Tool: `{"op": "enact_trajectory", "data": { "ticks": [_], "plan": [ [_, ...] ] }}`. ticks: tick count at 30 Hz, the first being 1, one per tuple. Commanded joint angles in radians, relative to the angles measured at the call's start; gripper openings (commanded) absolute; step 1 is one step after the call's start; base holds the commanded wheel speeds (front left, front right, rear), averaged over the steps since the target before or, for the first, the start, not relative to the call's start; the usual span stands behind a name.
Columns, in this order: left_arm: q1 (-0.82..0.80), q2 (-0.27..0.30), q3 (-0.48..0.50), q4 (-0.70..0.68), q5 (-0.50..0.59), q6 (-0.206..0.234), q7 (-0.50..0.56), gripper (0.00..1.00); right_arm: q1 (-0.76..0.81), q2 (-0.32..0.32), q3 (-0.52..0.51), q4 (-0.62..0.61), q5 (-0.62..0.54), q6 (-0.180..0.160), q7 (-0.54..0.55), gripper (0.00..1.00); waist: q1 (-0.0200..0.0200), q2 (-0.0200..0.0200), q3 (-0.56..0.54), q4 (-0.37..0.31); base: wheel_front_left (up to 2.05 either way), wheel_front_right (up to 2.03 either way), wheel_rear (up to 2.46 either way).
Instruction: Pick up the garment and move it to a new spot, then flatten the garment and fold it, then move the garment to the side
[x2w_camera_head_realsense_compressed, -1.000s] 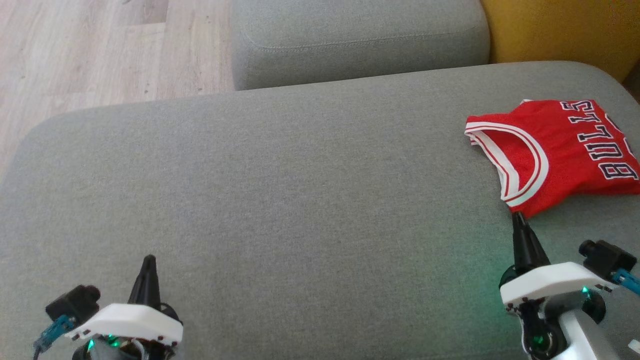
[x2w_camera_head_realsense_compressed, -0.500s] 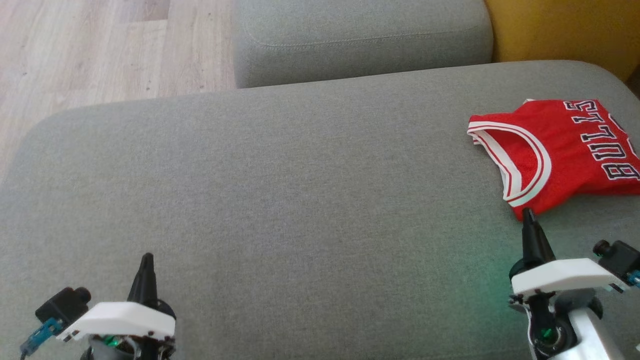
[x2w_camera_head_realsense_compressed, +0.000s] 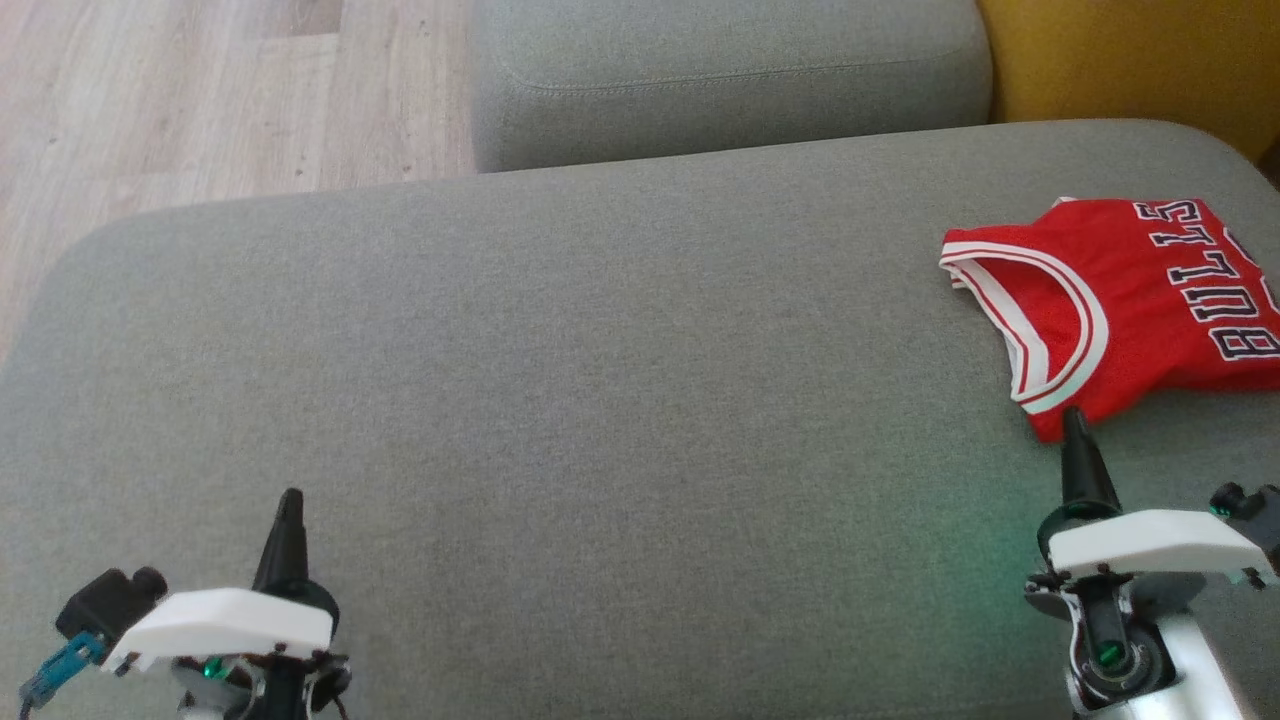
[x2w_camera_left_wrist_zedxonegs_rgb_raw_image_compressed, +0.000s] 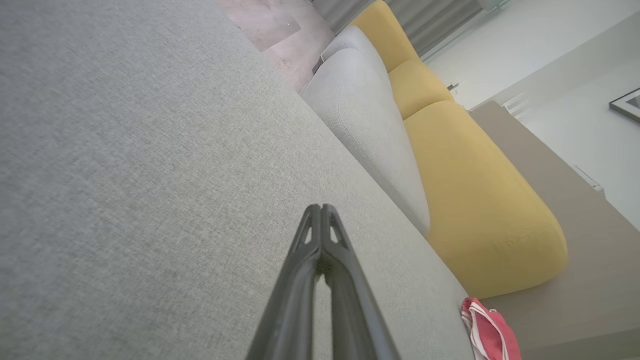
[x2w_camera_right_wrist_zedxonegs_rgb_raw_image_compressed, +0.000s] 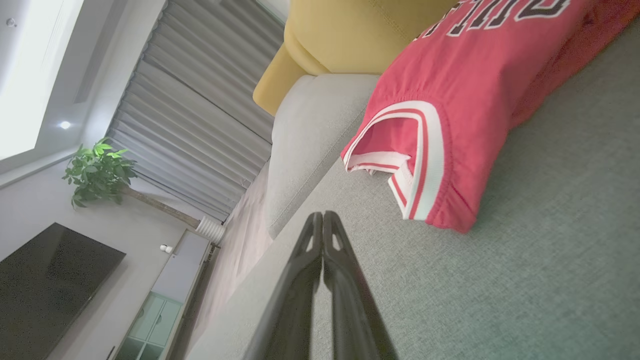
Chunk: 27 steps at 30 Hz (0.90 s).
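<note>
— Where could a hand pass on that grey seat (x2w_camera_head_realsense_compressed: 600, 400)?

— Almost anywhere. From the left edge across the middle it's bare cloth (wide and flat). The left gripper (x2w_camera_head_realsense_compressed: 290, 497), fingers pressed together, sits near the front left corner with open room all round.

— And what's in the way?

— The red jersey (x2w_camera_head_realsense_compressed: 1130, 300) by the right edge. The right gripper (x2w_camera_head_realsense_compressed: 1073, 420), closed too, points just beside its near corner. Past the far edge a second grey cushion (x2w_camera_head_realsense_compressed: 720, 80) and a yellow cushion (x2w_camera_head_realsense_compressed: 1130, 60) rise like a wall.
</note>
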<state>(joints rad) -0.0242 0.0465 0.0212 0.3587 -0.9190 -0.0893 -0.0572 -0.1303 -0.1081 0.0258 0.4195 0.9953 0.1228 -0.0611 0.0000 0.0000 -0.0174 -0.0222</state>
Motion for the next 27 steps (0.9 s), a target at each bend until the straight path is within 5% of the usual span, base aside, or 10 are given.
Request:
{"op": "enact_trajectory", "data": {
  "ticks": [1,27],
  "plan": [
    [-0.055,0.005,0.031,-0.038,-0.025,-0.009,0.005,0.00,-0.019,0.000,0.003,-0.042,0.024,0.004,0.008,0.00,0.0000,0.0000,0.000,0.000,0.00,0.00,0.00],
    [-0.068,0.005,0.059,-0.072,-0.324,-0.024,0.080,0.00,0.000,0.026,-0.062,-0.102,0.289,0.006,0.083,0.00,0.0000,0.0000,0.009,0.010,0.00,0.00,0.00]
  ]
}}
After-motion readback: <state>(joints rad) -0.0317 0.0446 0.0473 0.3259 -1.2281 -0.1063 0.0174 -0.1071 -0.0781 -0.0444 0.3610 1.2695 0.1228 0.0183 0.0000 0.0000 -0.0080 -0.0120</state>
